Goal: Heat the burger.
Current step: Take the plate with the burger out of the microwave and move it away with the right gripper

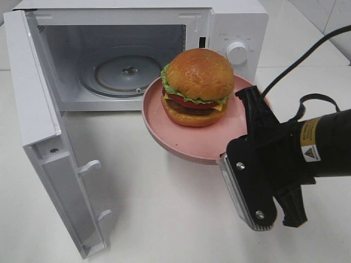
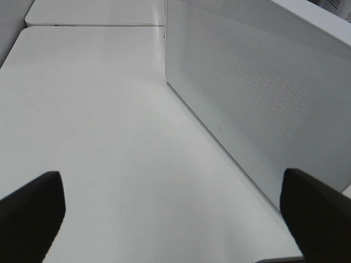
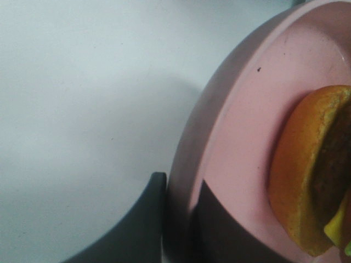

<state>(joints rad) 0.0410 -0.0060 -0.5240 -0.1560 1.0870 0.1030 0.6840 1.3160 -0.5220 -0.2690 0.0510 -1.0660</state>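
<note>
The right claw was clamped on the near rim of the round pink plate, one dark finger under the edge and the other pressed on the inner face, as the right wrist view showed. On that plate sat the burger, a glossy golden-brown bun stacked over green lettuce, red tomato, yellow cheese and a dark patty, standing upright a little toward the far side of the plate. The plate appeared to be held off the white surface, its far edge just in front of the open mouth of the white microwave oven.

The step in hand looked like carrying the loaded plate into the cavity. To do it well, the plate needed to stay level, since a rim grip leaves the weight hanging far from the fingers and a tilt could slide the burger. It should travel toward the left and inward, clear the lower sill, and come down centred on the round glass turntable. The white oven door stood swung wide, well clear of that path.

The left claw was spread wide and held nothing, facing the perforated door panel.
</note>
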